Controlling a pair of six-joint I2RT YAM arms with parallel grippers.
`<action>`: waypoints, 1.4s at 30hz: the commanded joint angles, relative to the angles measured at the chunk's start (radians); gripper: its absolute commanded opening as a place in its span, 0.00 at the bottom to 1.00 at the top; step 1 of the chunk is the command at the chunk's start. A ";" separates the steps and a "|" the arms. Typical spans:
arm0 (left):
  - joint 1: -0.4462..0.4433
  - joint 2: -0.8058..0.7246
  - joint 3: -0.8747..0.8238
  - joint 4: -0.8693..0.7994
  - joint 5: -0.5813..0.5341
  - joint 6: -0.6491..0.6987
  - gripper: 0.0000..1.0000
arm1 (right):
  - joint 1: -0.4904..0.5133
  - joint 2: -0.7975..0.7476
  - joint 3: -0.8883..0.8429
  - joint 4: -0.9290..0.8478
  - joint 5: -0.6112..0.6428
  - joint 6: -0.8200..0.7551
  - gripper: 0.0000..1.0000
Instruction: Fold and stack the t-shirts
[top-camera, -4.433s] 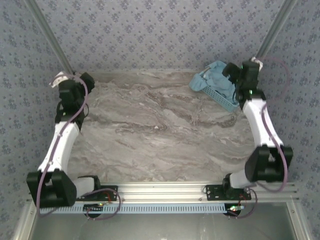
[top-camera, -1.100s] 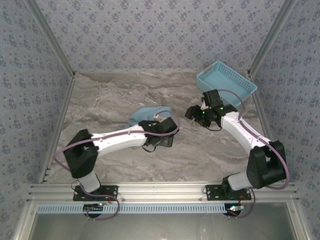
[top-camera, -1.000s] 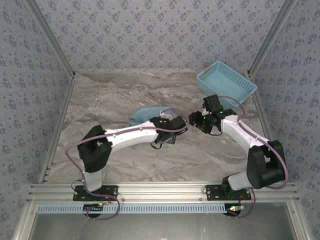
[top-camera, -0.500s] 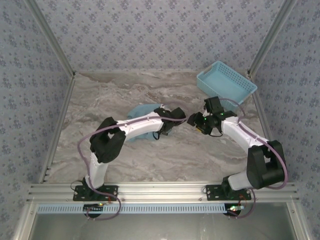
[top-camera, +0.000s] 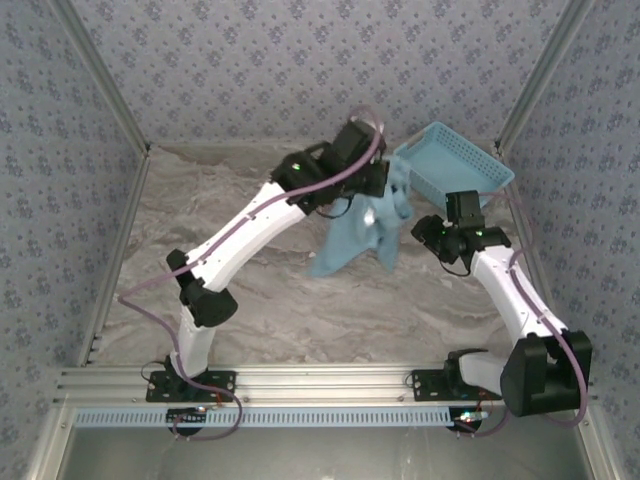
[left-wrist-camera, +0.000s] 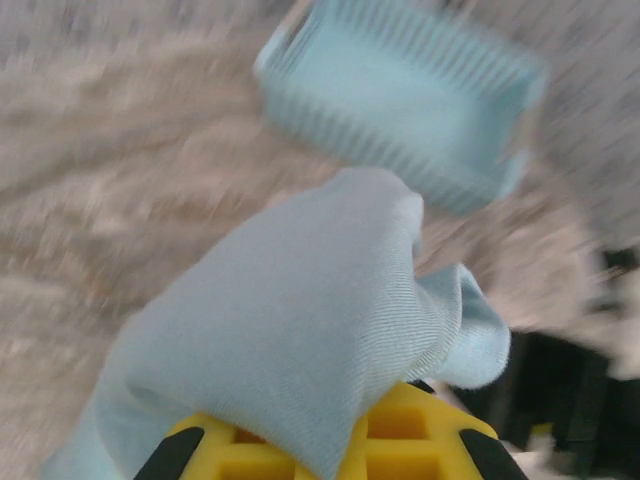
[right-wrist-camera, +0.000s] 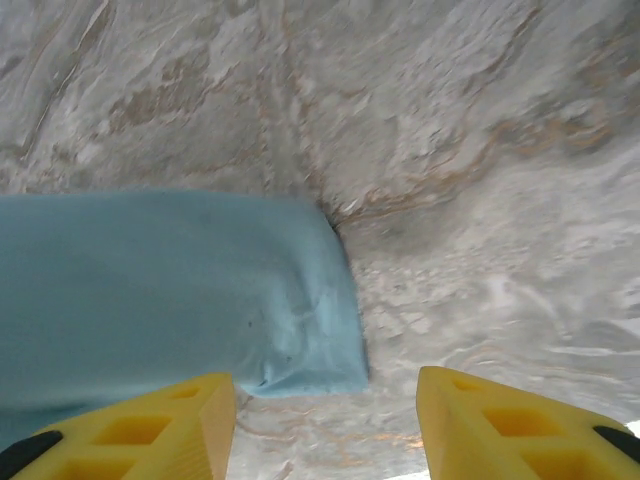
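A light blue t-shirt (top-camera: 352, 238) hangs bunched in the air over the middle-right of the table, its lower end near the marble top. My left gripper (top-camera: 384, 186) is shut on its upper part, close to the basket. In the left wrist view the cloth (left-wrist-camera: 290, 330) drapes over the yellow fingers (left-wrist-camera: 420, 440) and hides the jaw tips. My right gripper (top-camera: 434, 236) is just right of the hanging shirt, its jaws open. In the right wrist view the shirt (right-wrist-camera: 170, 290) is at the left, beyond the left finger (right-wrist-camera: 150, 420), with nothing between the fingers.
A light blue plastic lattice basket (top-camera: 470, 160) stands at the back right corner, also seen in the left wrist view (left-wrist-camera: 400, 100). The grey marble tabletop (top-camera: 240, 250) is bare to the left and front. Patterned walls and metal frame posts close the sides.
My left gripper shut on the t-shirt on the table and lifted it up and back toward the basket. My right arm drew back to the right.
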 joint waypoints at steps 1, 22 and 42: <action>0.067 -0.003 0.142 -0.115 0.049 -0.053 0.00 | 0.000 -0.031 0.081 -0.108 0.118 -0.030 0.54; 0.611 -0.675 -1.503 0.261 0.252 -0.182 0.60 | 0.221 0.169 -0.010 0.074 -0.021 0.006 0.55; 0.234 -0.318 -1.365 0.202 0.159 -0.651 0.70 | 0.315 0.539 0.121 0.245 -0.172 0.134 0.54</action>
